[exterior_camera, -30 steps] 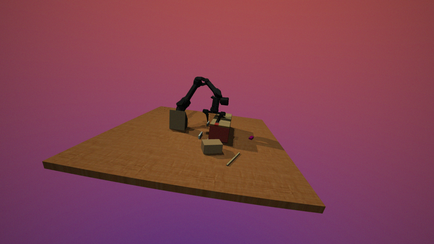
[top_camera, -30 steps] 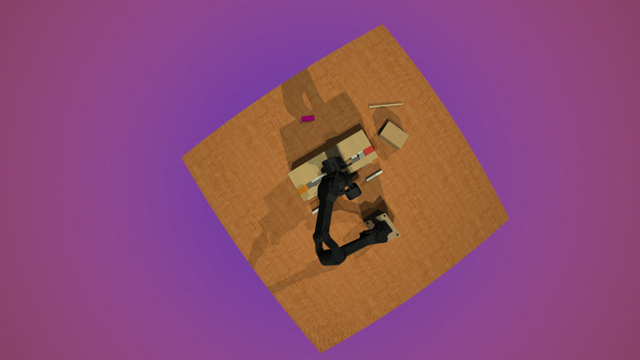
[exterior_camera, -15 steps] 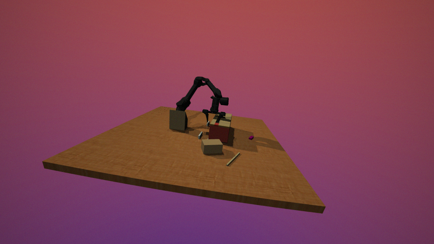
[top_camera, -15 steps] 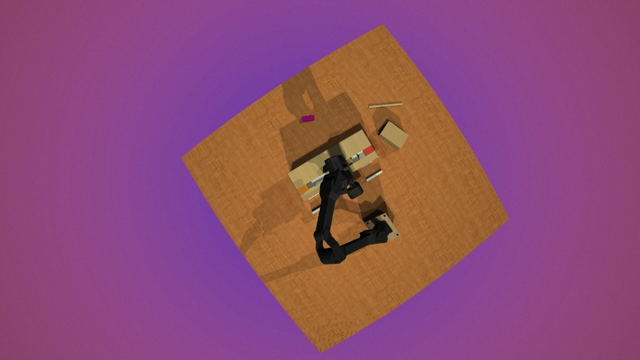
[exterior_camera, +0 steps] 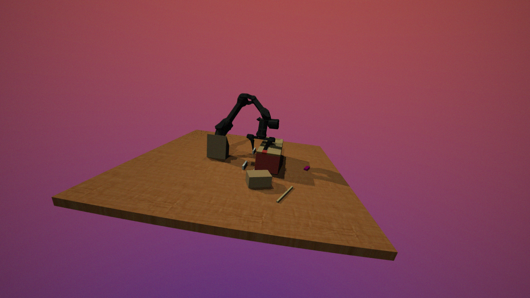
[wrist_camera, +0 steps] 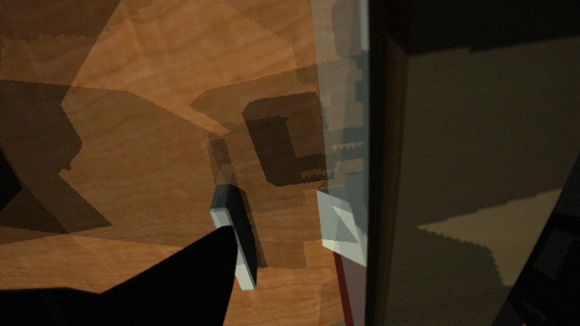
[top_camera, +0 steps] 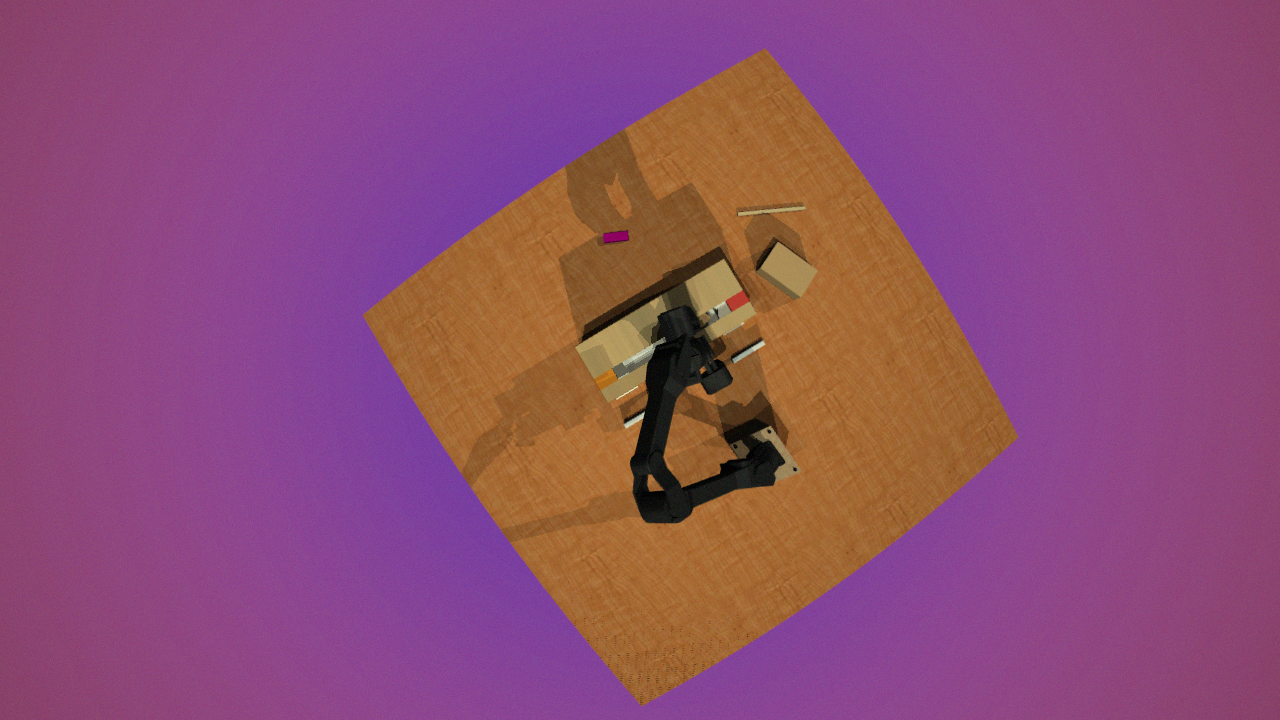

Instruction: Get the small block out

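Observation:
The box (top_camera: 725, 279) (exterior_camera: 267, 163) (wrist_camera: 458, 136) has a tan top with a long slot, an orange patch at one end and a red one at the other. Its clear front shows edge-on in the wrist view, with a pale slanted piece (wrist_camera: 341, 233) behind it. I cannot make out the small block inside; the arm and the lid hide much of the slot. My gripper (top_camera: 706, 349) (exterior_camera: 260, 144) (wrist_camera: 345, 224) is open and empty. It straddles the box's front edge from above, one finger out in front, the other over the top.
Two pale bars (top_camera: 748, 351) (top_camera: 633, 419) (exterior_camera: 244, 165) (exterior_camera: 254, 151) (wrist_camera: 246, 273) lie before the box. A magenta block (top_camera: 615, 236) (exterior_camera: 307, 168) lies behind it. Beyond the red end are a tan block (top_camera: 787, 270) (exterior_camera: 258, 179) and a thin stick (top_camera: 771, 210) (exterior_camera: 285, 194).

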Robot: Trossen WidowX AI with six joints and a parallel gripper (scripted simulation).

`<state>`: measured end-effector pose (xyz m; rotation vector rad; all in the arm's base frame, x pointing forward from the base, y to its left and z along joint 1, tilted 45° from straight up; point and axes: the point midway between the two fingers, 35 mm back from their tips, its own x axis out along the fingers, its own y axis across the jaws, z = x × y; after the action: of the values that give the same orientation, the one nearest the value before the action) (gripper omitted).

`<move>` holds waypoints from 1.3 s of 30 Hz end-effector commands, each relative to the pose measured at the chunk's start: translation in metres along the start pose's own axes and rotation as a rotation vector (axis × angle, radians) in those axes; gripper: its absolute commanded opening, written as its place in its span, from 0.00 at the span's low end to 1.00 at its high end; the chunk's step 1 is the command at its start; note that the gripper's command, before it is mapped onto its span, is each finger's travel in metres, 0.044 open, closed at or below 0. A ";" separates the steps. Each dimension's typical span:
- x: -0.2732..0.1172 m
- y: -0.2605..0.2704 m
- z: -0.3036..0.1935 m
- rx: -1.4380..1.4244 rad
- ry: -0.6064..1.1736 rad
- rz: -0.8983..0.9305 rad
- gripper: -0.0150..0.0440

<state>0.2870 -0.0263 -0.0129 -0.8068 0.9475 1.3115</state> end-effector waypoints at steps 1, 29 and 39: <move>0.002 0.001 -0.005 -0.003 0.005 0.004 0.93; 0.012 0.001 -0.031 -0.003 0.006 0.003 0.93; 0.015 0.001 -0.041 -0.003 0.007 0.003 0.93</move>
<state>0.2828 -0.0542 -0.0404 -0.8075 0.9494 1.3111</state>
